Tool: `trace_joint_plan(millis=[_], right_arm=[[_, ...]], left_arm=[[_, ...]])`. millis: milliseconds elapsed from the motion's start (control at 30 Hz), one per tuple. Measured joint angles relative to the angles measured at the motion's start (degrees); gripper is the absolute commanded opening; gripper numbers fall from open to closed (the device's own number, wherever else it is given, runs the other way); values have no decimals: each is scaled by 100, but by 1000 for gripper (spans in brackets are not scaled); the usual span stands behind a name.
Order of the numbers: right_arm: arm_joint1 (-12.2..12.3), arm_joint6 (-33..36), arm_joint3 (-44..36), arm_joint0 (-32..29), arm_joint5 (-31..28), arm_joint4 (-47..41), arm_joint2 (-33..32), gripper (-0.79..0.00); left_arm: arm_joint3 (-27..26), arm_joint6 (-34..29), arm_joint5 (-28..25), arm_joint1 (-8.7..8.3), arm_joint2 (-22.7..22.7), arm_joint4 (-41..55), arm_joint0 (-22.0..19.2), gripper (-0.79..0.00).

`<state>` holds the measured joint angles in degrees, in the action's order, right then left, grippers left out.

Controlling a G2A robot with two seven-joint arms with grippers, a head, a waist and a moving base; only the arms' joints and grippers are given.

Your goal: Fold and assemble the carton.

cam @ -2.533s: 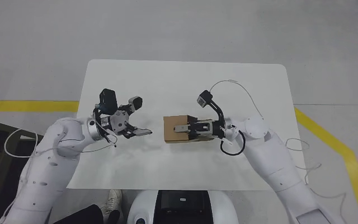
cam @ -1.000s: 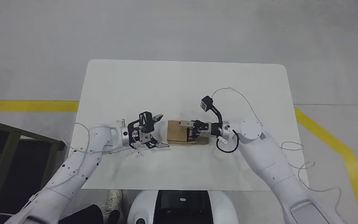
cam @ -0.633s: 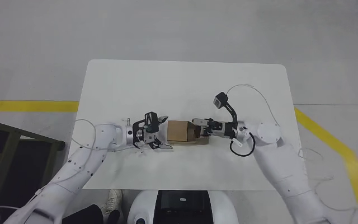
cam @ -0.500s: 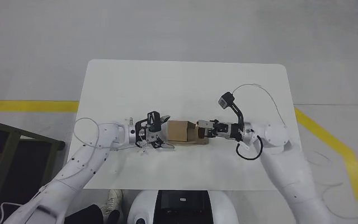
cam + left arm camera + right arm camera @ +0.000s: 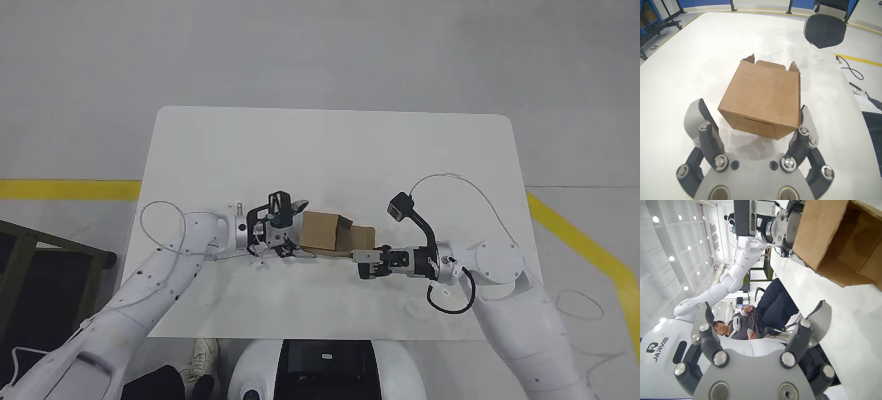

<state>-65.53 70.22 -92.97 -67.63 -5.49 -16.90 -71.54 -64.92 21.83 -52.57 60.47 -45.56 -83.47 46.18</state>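
The carton (image 5: 325, 232) lies on its side near the middle of the counter (image 5: 400, 150), between the 2 arms. Its closed end, with the tuck slot, faces the left arm. Its open end, flaps loose and not yet folded, faces the right arm.

The left jaws are spread wide around the closed end and hold nothing. 1 fingertip (image 5: 806, 117) touches the carton's corner, while the other (image 5: 696, 111) stands apart from the opposite wall. The right jaws are also open and empty, near the open end but apart from it and set off to the side nearer the robot.

Judging from this, the carton has to be steadied before the flaps are tucked. The main risk is the uneven straddle. If the left jaws close as they stand, the touching fingertip would probably push first and swing or skid the light carton across the smooth counter before the far one arrives. A hard squeeze on the thin walls could also buckle the box out of square. If the right jaws press a flap while the carton is loose, it would likely slide away instead of folding. Coming in off-line, they could crease a flap.
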Motion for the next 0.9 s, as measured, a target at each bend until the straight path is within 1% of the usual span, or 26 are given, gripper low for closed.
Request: trace_joint_plan(millis=[200,367,467,700,800,900], right_arm=[[0,3,-1,3,6,-2,0,0],[0,3,-1,3,6,-2,0,0],[0,3,-1,3,6,-2,0,0],[0,3,-1,3,6,-2,0,0],[0,3,-1,3,6,-2,0,0],[0,3,-1,3,6,-2,0,0]], left_arm=[[34,162,-63,-6,-13,-223,-24,0],[53,315,-431,-55,-59,-388,-35,0],[-23,382,-539,-82,-66,-512,5,0],[-183,409,-543,-177,-161,-721,125,0],[-184,357,-504,-216,-259,-688,154,0],[-188,296,-414,-214,-332,-529,173,0]])
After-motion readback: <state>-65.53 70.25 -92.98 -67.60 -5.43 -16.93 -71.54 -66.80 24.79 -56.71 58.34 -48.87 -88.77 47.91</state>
